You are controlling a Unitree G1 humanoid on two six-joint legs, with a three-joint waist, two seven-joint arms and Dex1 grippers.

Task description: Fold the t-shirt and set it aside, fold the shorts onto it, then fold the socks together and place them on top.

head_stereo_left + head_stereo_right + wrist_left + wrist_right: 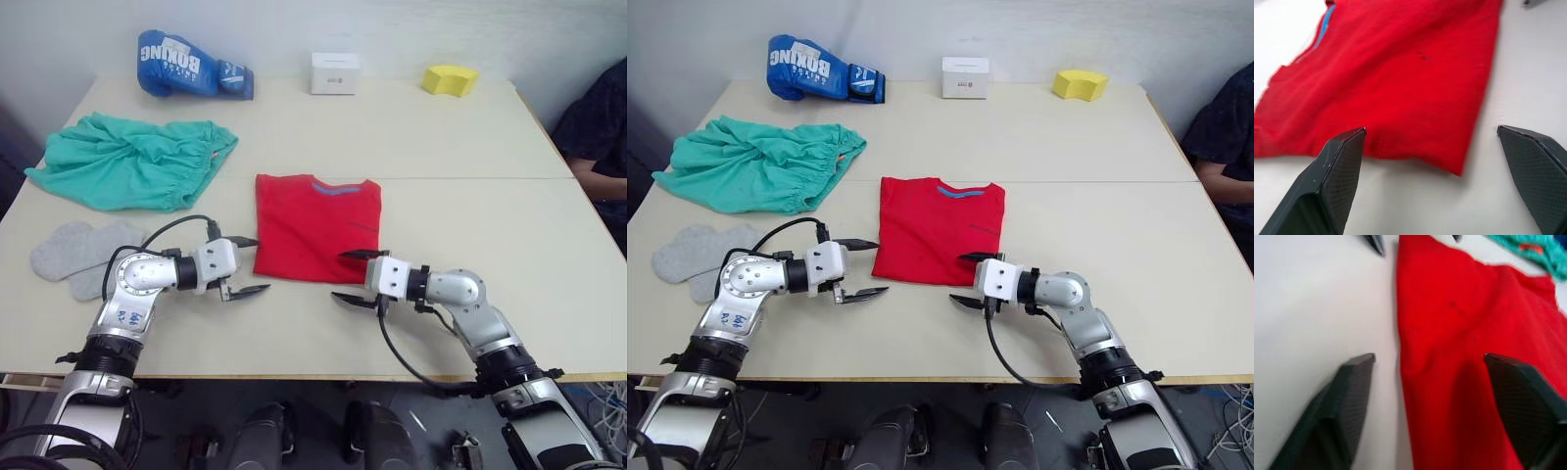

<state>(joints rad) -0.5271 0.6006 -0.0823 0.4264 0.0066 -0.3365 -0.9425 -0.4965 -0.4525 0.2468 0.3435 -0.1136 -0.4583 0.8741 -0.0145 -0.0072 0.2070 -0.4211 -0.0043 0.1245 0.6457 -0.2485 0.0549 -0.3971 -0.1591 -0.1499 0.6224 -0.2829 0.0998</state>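
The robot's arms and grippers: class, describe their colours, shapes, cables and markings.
Both arms are silver-grey metal with rounded joint housings and black rings. Each ends in a white boxy wrist block carrying two thin, pointed black fingers, textured on their inner faces: left gripper, right gripper. A black cable loops along each arm. The left arm bears small blue markings.

Both arms reach in from the lower corners of the head view, forearms bent inward so the wrists face each other across the lower middle. The left pincer (246,265) points right, its two black fingers spread wide. The right pincer (354,277) points left, fingers likewise parted.
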